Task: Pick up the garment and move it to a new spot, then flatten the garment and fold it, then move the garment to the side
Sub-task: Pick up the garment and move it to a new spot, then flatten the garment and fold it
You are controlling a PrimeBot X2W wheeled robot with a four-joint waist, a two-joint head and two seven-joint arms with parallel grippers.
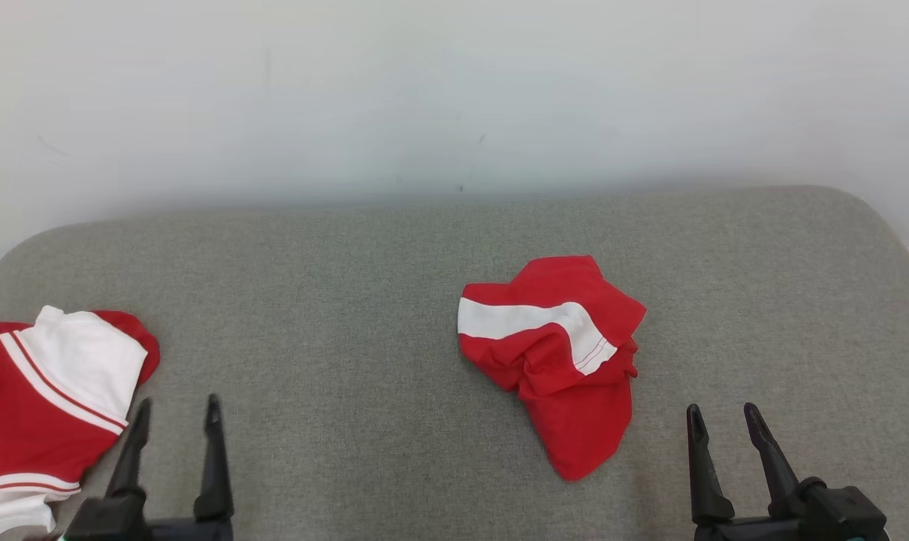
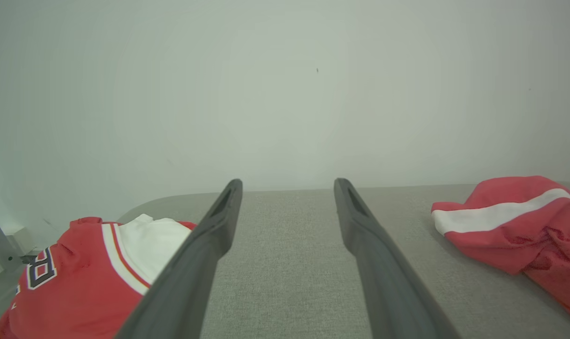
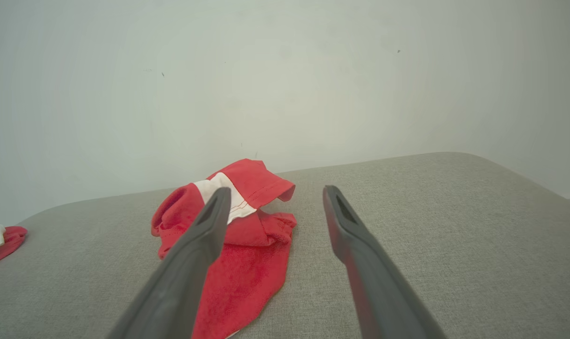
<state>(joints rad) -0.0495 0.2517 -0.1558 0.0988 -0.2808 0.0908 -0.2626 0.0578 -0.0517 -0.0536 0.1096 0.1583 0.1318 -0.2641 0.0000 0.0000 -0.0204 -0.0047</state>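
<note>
A grey fabric-covered surface (image 1: 394,300) with rounded corners meets a plain pale wall (image 1: 454,90); soft, even light.

left gripper (image 1: 176,413) fingers spread, right gripper (image 1: 723,417) fingers spread, both empty

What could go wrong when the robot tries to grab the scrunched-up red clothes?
The red garment lies bunched in folds, so the open right gripper might pinch only one layer and lift it twisted. The open left gripper sits right beside the red and white shirt and could snag that instead.
</note>
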